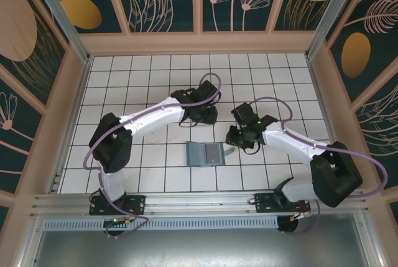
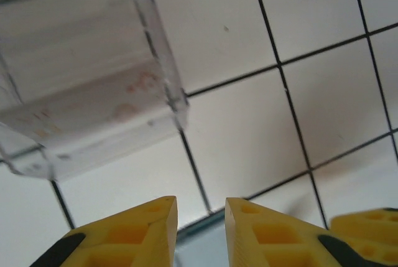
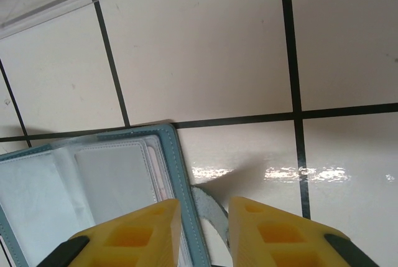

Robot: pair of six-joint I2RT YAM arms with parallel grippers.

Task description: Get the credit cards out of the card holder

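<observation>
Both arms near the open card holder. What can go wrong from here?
1. The right gripper hangs over the card holder at its edge and strap; closing may pinch only those.
2. Nothing pins the holder, so a pull may drag it.
3. The left gripper sits close to the clear box; a swing may knock it.

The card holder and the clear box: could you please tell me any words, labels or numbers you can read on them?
None readable: the card holder lies open with no print that I can make out, and the see-through plastic box carries only faint reddish smudges, no letters.
</observation>
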